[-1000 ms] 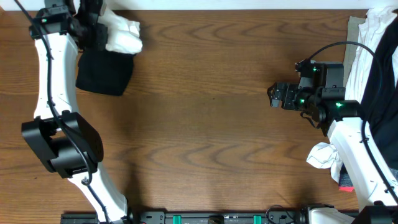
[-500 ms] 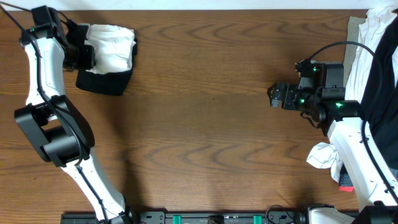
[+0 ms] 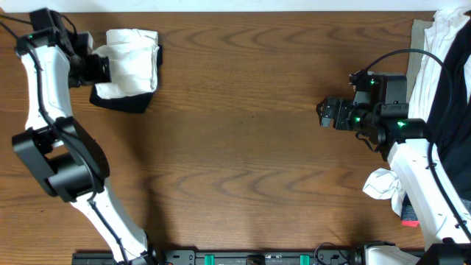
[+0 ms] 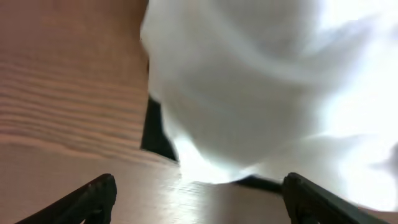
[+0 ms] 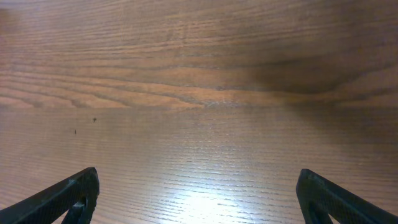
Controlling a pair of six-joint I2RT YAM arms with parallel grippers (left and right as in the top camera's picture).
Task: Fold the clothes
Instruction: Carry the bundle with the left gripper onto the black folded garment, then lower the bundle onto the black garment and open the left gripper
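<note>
Left end effector (image 3: 101,68) (image 4: 202,200): fingers spread wide, released, gripping nothing. Its arm reaches along the table's (image 3: 243,147) left edge, wrist turned toward the clothes. Directly ahead of the fingertips lies a folded white garment (image 3: 134,60) (image 4: 261,93), resting on a black garment (image 3: 121,103) whose edge shows beneath it. Right end effector (image 3: 322,114) (image 5: 199,199): also spread wide and empty, hovering level over bare wood. Behind it, beside the arm, a crumpled white cloth (image 3: 383,184); farther back, a heap of white and dark garments (image 3: 441,44).
</note>
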